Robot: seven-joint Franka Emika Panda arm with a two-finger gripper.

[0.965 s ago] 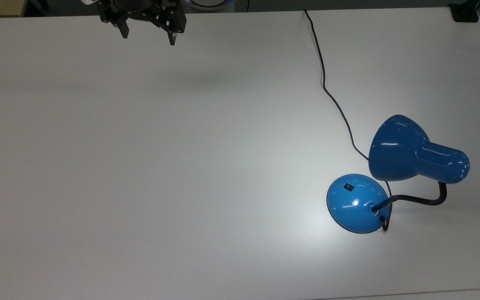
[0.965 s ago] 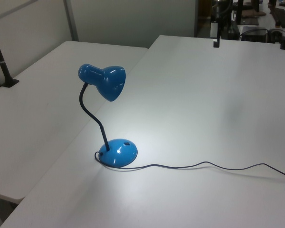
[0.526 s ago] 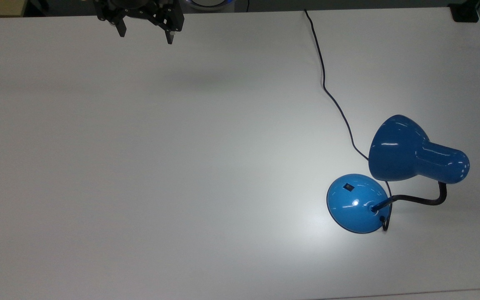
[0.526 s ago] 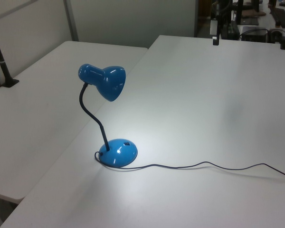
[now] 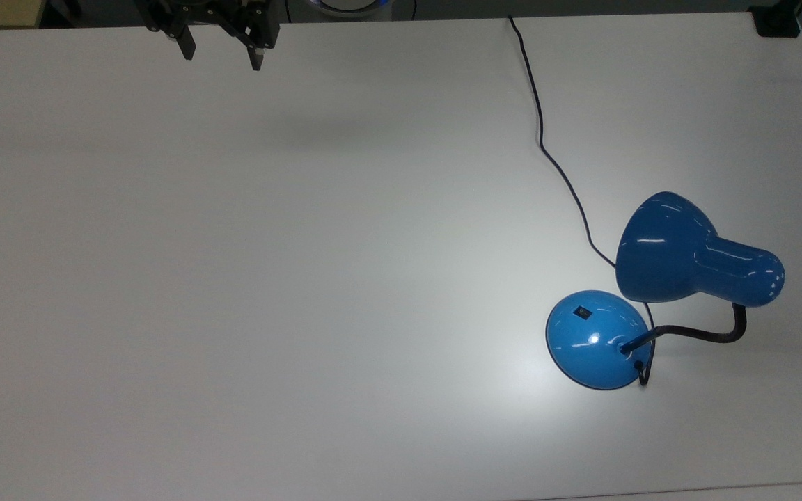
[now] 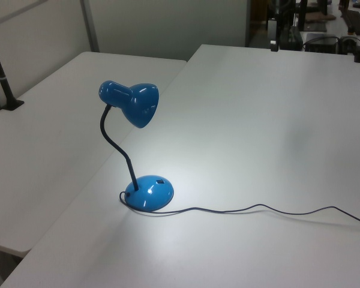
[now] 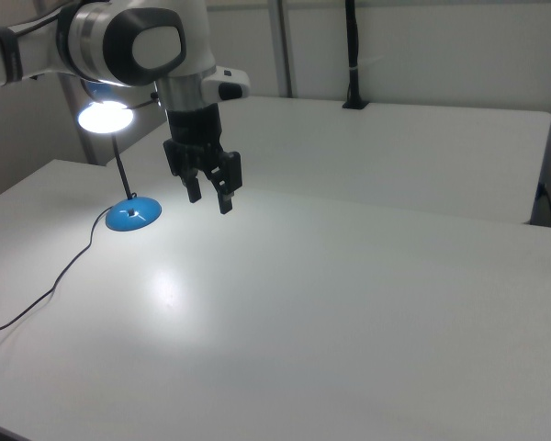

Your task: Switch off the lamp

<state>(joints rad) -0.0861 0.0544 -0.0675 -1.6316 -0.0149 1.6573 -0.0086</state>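
Note:
The glossy blue lamp (image 5: 679, 257) stands at the top view's lower right, lit, throwing a bright patch on the white table. Its round domed base (image 5: 597, 339) carries a small black switch (image 5: 583, 312); a curved black neck (image 5: 707, 334) joins base and shade. In the left view the shade (image 6: 135, 102) hangs over the base (image 6: 149, 192). In the right view the shade's bulb (image 7: 104, 116) glows above the base (image 7: 133, 215). My gripper (image 5: 221, 57) hangs open and empty over the top view's upper-left edge, far from the lamp; it also shows as the gripper (image 7: 209, 197) in the right view.
The lamp's black cord (image 5: 547, 149) runs from the base to the table's far edge in the top view. A second white table (image 6: 60, 120) adjoins on the left view's left, with a black clamp post (image 6: 3, 81). White table (image 5: 269, 278) spreads between gripper and lamp.
My gripper has drifted toward the top view's left and slightly up toward the table's edge, still open. The lamp has not moved and stays lit.

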